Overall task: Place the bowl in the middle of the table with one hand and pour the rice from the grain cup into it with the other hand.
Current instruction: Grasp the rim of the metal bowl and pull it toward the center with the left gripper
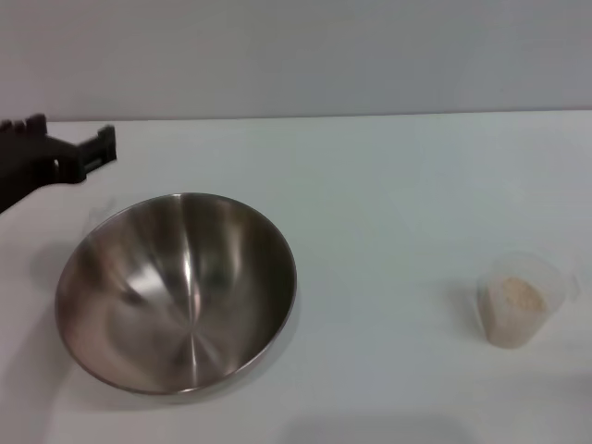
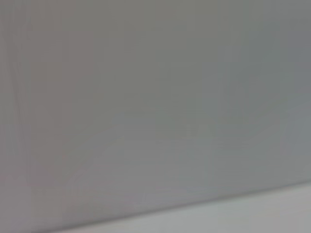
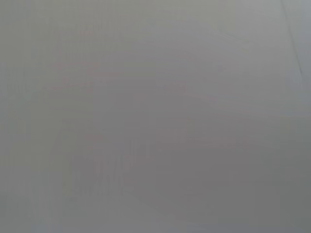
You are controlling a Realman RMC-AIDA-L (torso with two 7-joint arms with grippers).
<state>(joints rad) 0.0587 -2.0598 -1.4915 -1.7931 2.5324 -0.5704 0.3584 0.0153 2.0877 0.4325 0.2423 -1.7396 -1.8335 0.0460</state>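
Sitting nearest in the head view, the bowl (image 1: 178, 291) rests on the white worktop (image 1: 388, 203) toward its left side, tilted a little so its shiny steel inside faces up and forward; nothing is in it. Off to the right, well apart from the bowl, the grain cup (image 1: 521, 299) stands upright, frosted and translucent, with the rice (image 1: 516, 298) showing as a pale granular mass inside. Farther back, at the left edge, the left tool (image 1: 92, 151) hangs above the worktop, beyond the bowl's far-left rim and not touching it; its dark arm reaches in from the left edge and points toward the right. Its fingers are apart. Both wrist views show plain grey surface, the left one also a strip of white worktop, and the right tool appears nowhere.
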